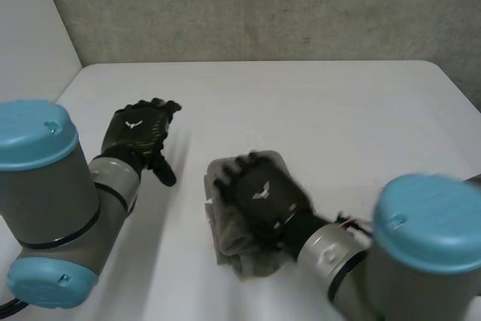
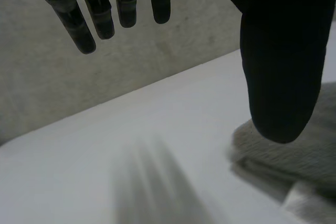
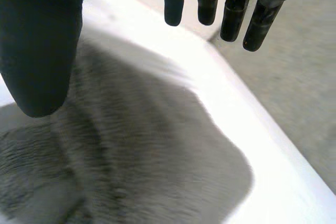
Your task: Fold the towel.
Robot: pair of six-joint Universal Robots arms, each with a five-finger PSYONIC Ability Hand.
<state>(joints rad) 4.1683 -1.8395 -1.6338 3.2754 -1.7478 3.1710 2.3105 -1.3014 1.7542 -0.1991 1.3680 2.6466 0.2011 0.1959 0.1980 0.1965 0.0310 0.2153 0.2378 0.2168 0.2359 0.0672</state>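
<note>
Where the right robot hand point(image 1: 261, 192) spreads, the towel point(image 1: 234, 244) is hidden.

Light dim, soft, diffuse over white table point(image 1: 316, 103). Grey towel point(image 3: 157, 156) reads dark now, folds faintly shaded. Behind, wall point(image 1: 263, 5) flat, dull, evenly lit.

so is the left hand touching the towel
Apart. The head view shows bare white table between the left hand and the towel; the hand's fingers are straight and hold nothing.

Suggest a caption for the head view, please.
Right robot hand open over the folded grey towel; left robot hand open alongside.
</note>
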